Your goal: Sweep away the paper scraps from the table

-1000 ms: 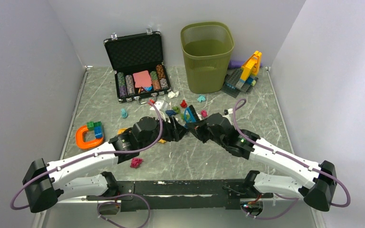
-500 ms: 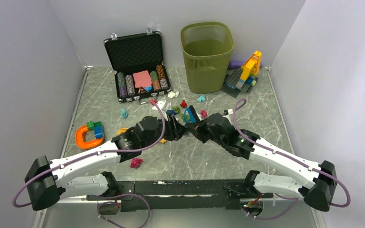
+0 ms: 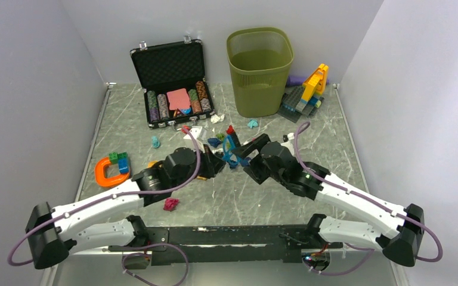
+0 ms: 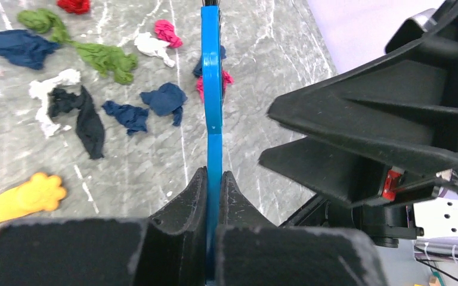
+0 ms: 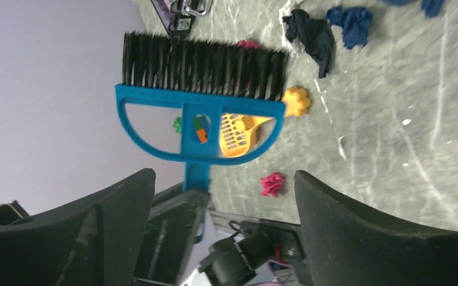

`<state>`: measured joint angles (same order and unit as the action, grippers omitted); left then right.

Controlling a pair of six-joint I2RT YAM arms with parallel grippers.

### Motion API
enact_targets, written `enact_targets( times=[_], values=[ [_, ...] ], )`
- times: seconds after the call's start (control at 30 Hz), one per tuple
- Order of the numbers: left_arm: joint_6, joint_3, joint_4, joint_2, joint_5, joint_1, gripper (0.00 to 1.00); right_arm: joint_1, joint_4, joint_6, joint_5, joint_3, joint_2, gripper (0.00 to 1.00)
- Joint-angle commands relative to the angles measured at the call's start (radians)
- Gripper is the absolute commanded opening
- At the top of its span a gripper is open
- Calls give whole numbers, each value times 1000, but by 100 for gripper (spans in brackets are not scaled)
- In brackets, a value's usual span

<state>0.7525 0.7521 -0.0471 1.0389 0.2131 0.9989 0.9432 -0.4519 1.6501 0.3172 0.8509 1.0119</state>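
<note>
A blue hand brush (image 3: pixel 231 146) with black bristles (image 5: pixel 203 65) hangs over the middle of the table (image 3: pixel 125 125). My left gripper (image 4: pixel 213 176) is shut on its thin blue handle (image 4: pixel 212 89). My right gripper (image 5: pixel 223 179) stands open just right of the brush, its fingers (image 4: pixel 381 131) apart from the handle. Paper scraps lie ahead of the brush: navy (image 4: pixel 166 98), green (image 4: pixel 104 58), pink (image 4: pixel 168 33), white (image 4: pixel 50 83) and red (image 4: pixel 74 5). One pink scrap (image 3: pixel 171 204) lies alone near the left arm.
A green mesh bin (image 3: pixel 259 71) stands at the back, beside an open case of poker chips (image 3: pixel 173 83). Toy bricks (image 3: pixel 307 92) sit at the back right and an orange toy (image 3: pixel 110 170) at the left. A yellow paw-handled dustpan (image 5: pixel 244 131) lies under the left arm.
My left gripper has closed on the brush handle. My right gripper has opened, let go of the brush and drawn back a little. The brush has shifted slightly left.
</note>
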Motion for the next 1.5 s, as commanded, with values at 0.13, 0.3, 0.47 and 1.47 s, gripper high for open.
enact_targets(
  times=[0.13,0.3,0.47,1.47],
  values=[
    [-85,-8,-237,-245,-19,-66,0,-8,22,-550,62,-7,-198,90],
    [-122,11,-425,-389,-92,-143,0,-10,24,-815,54,-41,-318,94],
    [-147,106,-688,-441,-10,-176,0,-10,71,-992,-82,-58,-256,96],
    [-269,150,-409,-407,-820,-189,0,-10,763,-1063,-882,-186,-156,32]
  ],
)
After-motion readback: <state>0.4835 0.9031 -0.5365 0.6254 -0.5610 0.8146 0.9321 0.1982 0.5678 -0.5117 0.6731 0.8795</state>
